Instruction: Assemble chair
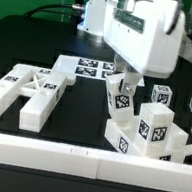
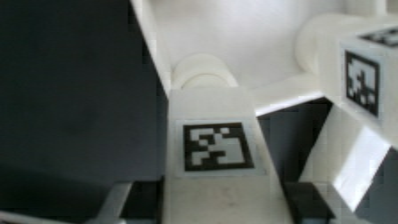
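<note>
Claw (image 1: 124, 89) nearly closed, clamped on tagged white chair piece (image 1: 116, 101), tilted, beside other tagged blocks (image 1: 157, 131).

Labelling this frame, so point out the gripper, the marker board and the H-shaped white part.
gripper (image 1: 124, 89): exterior view, midway between the fingertips.
marker board (image 1: 85, 68): exterior view, its tagged middle.
H-shaped white part (image 1: 29, 93): exterior view, its middle section.

Frame part (image 1: 28, 95) lies lower left; marker board (image 1: 87, 67) behind it, upper centre; seat block (image 1: 129, 142) lower right, leg (image 1: 117, 98) tilted over its left end; rail (image 1: 82, 165) in front, along the bottom.
</note>
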